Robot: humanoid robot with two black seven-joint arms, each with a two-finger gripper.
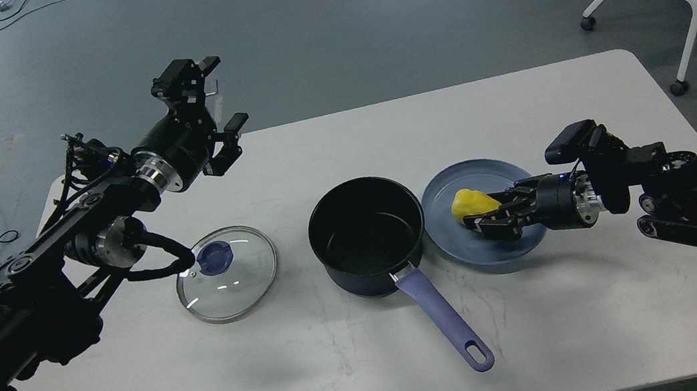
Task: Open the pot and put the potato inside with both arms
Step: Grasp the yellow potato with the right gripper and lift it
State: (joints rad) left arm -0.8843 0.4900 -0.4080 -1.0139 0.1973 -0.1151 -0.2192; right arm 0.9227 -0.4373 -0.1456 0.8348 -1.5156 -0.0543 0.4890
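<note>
Right gripper (484, 216): fingers closed around the potato (472, 203), over the blue plate (483, 213). Pot (367, 237): uncovered, just left of that gripper, handle toward the table's near edge. Glass lid (227, 273): flat on the table (512, 106), below the left gripper (221, 94), which is raised, fingers spread, holding nothing.
</note>
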